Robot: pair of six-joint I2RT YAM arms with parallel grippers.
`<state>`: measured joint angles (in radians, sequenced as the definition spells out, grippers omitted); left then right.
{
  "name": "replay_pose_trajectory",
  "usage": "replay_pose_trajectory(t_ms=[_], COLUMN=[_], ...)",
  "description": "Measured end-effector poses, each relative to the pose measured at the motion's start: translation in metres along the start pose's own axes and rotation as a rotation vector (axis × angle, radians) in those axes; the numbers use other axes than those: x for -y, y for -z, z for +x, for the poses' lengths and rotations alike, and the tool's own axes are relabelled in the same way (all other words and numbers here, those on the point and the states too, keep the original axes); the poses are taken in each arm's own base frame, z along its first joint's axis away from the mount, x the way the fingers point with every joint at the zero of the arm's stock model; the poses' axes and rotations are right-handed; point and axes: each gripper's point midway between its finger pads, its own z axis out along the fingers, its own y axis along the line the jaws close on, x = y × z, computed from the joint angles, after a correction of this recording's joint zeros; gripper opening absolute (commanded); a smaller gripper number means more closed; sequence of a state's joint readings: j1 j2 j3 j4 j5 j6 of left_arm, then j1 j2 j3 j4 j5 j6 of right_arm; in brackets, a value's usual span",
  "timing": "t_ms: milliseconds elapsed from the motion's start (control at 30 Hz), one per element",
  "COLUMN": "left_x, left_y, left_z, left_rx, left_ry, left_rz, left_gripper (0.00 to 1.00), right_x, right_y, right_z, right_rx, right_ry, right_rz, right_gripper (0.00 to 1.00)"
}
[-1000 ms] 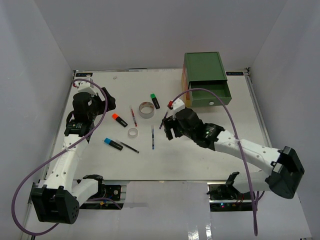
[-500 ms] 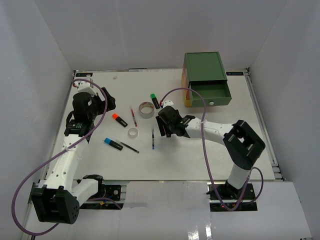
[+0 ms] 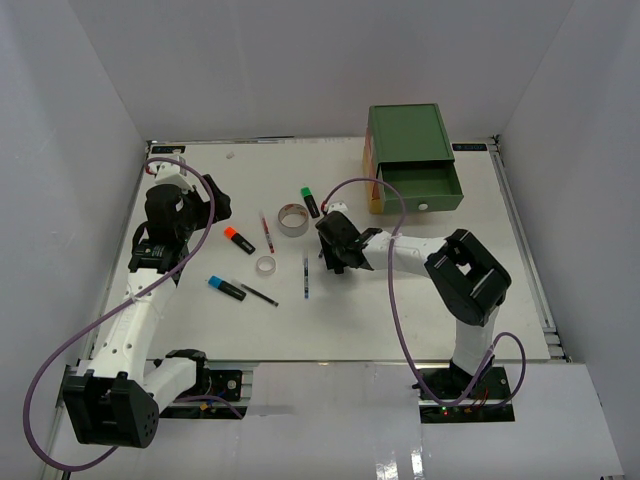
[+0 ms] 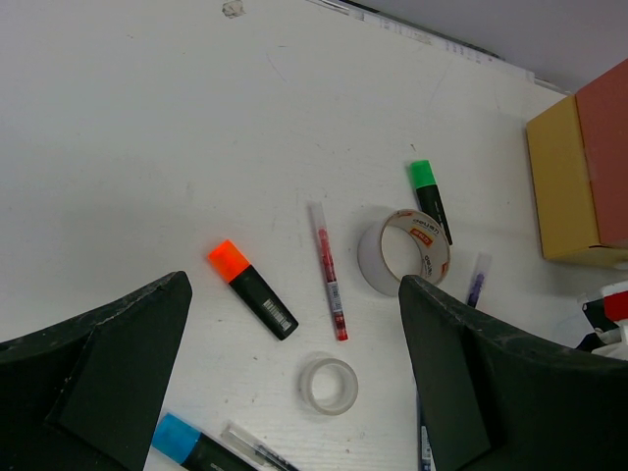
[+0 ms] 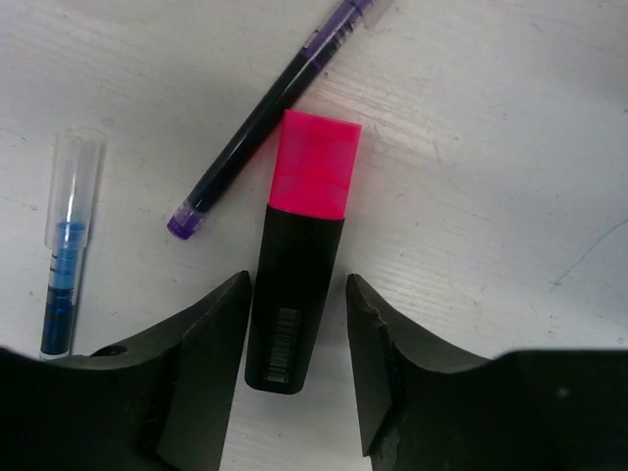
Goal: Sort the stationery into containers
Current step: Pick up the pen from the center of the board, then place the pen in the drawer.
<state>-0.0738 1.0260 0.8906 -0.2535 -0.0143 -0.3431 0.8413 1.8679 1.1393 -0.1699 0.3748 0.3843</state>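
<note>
A pink-capped highlighter (image 5: 314, 162) lies on the table between the fingers of my right gripper (image 5: 297, 289), which is open with a narrow gap on each side. A purple pen (image 5: 265, 108) and a blue pen (image 5: 67, 265) lie beside it. My left gripper (image 4: 294, 285) hangs wide open above an orange highlighter (image 4: 251, 288), a red pen (image 4: 328, 272), a grey tape roll (image 4: 402, 252), a green highlighter (image 4: 429, 196), a small whitish tape roll (image 4: 328, 385) and a blue highlighter (image 4: 186, 444). The green drawer (image 3: 423, 190) stands pulled out.
The drawer unit (image 3: 405, 132) sits at the back right, its orange and yellow side (image 3: 374, 190) facing the stationery. A thin dark pen (image 3: 260, 295) lies by the blue highlighter. White walls enclose the table on three sides.
The right arm has reached left and down to the pink highlighter, and its jaws have narrowed around it. The left arm has not moved.
</note>
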Motion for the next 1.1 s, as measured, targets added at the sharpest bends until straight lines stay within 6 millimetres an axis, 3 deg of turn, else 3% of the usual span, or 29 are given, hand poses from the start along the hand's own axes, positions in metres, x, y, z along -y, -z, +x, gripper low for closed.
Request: replay_pose_trajectory(t_ms=[200,367,533,667,767,867,1033,1100], left_x=[0.000,0.000,-0.001,-0.002,0.000,0.002,0.002,0.002], left_y=[0.000,0.000,0.000,0.000,0.000,-0.001,-0.003,-0.003], left_z=[0.000,0.000,0.000,0.000,0.000,0.002,0.005,0.005], left_rx=[0.000,0.000,0.001,0.000,-0.003,-0.011,-0.022,-0.025], left_ry=[0.003,0.007,0.008,0.009,0.009,0.009,0.013,0.014], left_rz=[0.000,-0.001,-0.004,-0.006,0.004,0.014,0.018,0.020], left_gripper=[0.98,0.98,0.98,0.98,0.98,0.98,0.98,0.98], right_x=[0.000,-0.001,-0.009,-0.007,0.012,0.044,0.114,0.130], right_y=[-0.002,0.007,0.050,0.111,0.154,0.182,0.201,0.203], right_z=[-0.002,-0.001,-0.028,-0.071,-0.108,-0.138,-0.157,-0.158], right_rx=[0.004,0.010,0.097,0.254,0.384,0.469,0.523,0.525], right_ry=[0.001,0.046,0.122,0.172,0.146,0.066,-0.116,-0.151], right_rz=[-0.014,-0.038,-0.083,-0.108,-0.080,-0.027,0.091,0.124], right_gripper=[0.23,0.21,0.20,0.20,0.21,0.20,0.20,0.21])
